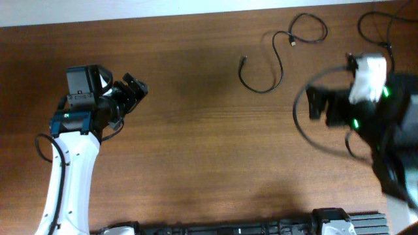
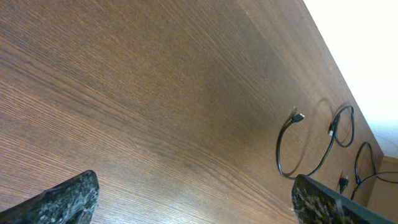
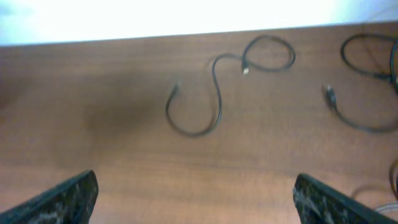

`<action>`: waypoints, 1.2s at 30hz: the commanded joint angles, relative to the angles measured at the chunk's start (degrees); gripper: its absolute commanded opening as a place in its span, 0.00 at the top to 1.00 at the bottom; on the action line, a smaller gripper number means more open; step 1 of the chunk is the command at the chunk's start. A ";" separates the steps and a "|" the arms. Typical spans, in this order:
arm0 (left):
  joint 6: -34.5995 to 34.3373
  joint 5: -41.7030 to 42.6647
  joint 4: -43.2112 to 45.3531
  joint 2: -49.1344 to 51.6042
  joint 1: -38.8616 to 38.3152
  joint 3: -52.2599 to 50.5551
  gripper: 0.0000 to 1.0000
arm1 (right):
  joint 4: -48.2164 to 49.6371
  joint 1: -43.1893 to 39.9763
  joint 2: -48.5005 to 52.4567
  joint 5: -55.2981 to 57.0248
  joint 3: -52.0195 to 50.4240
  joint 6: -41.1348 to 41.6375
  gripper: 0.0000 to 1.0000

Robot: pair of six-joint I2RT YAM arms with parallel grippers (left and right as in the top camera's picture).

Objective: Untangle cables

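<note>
One thin black cable (image 1: 277,62) lies loose on the table at the back right, in an S-curve with a small loop and a silvery tip (image 1: 293,43). It shows in the right wrist view (image 3: 214,93) and the left wrist view (image 2: 311,155). A second black cable (image 1: 373,26) curls at the far right back edge, also in the right wrist view (image 3: 364,81). My left gripper (image 1: 134,88) is open and empty at the left, far from the cables. My right gripper (image 1: 319,102) is blurred, open and empty (image 3: 196,199), above the table in front of the cables.
The brown wooden table (image 1: 196,143) ends in a white back edge just behind the cables. A thicker black wire (image 1: 299,121) loops beside the right arm. A dark rail (image 1: 261,228) runs along the front edge.
</note>
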 commanded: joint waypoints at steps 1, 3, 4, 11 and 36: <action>0.90 -0.59 0.13 0.00 0.07 0.35 0.01 | -5.88 0.24 -6.73 -1.90 -0.09 0.61 0.01; 0.87 -0.57 0.13 0.00 0.07 0.35 0.01 | -9.84 0.24 -9.88 -1.90 -0.09 0.61 0.01; 0.90 -0.57 0.13 0.00 0.07 0.35 0.01 | -11.32 0.24 -11.10 -1.90 -0.09 0.61 0.01; 0.90 -0.59 0.13 0.00 0.07 0.35 0.01 | -16.70 1.07 -12.61 0.31 -0.28 0.15 0.01; 0.90 -0.57 0.13 0.00 0.07 0.35 0.01 | 46.10 1.60 -52.39 3.23 -64.35 -0.04 0.01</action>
